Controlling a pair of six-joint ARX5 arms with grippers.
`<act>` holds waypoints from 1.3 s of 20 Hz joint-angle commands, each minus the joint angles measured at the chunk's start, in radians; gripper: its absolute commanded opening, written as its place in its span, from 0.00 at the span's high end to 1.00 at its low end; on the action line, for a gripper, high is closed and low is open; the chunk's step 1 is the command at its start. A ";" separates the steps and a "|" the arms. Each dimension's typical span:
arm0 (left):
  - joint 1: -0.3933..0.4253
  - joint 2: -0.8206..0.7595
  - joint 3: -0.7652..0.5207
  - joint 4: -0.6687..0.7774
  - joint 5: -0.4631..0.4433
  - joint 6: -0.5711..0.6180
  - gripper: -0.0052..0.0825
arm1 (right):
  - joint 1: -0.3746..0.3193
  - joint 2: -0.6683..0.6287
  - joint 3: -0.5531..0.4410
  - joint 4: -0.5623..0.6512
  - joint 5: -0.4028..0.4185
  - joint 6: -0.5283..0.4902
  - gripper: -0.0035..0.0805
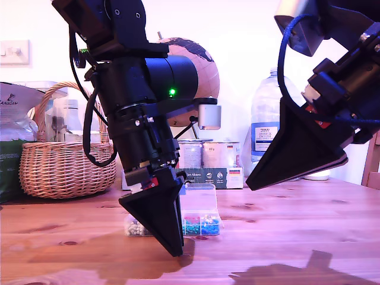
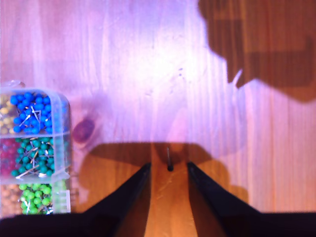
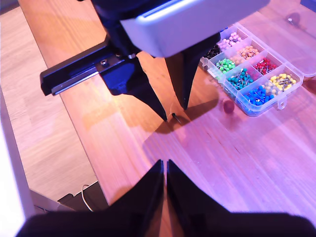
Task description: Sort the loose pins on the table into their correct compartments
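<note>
My first gripper [image 2: 169,170] is open w/ tips low on the table [image 2: 148,74], a black pin [image 2: 170,165] lying between them, untouched. My second gripper [image 3: 165,168] is closed, empty, raised well apart. Box [image 3: 256,74] sits near the pin.

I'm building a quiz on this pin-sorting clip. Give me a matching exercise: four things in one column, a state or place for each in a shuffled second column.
Things:
1. my first gripper
2. my second gripper
3. black pin
4. pin box

States or places:
A. lid open, compartments full of coloured pins
B. shut, raised above the table
C. open, tips down at the table
D. lying on the table between open fingers

Pairs: 1-C, 2-B, 3-D, 4-A
</note>
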State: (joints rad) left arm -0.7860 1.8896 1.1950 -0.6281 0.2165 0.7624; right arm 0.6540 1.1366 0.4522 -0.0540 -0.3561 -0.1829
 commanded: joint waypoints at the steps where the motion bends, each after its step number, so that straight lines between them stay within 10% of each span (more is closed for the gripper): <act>1: -0.007 0.037 -0.011 0.005 0.003 -0.004 0.71 | -0.002 -0.001 0.016 0.005 -0.001 0.000 0.97; 26: -0.006 0.115 0.058 -0.098 0.010 -0.077 0.79 | -0.002 -0.001 0.016 0.005 -0.002 0.000 0.97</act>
State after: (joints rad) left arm -0.7856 1.9518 1.2755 -0.7155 0.2329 0.6876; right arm 0.6540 1.1366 0.4522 -0.0536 -0.3561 -0.1829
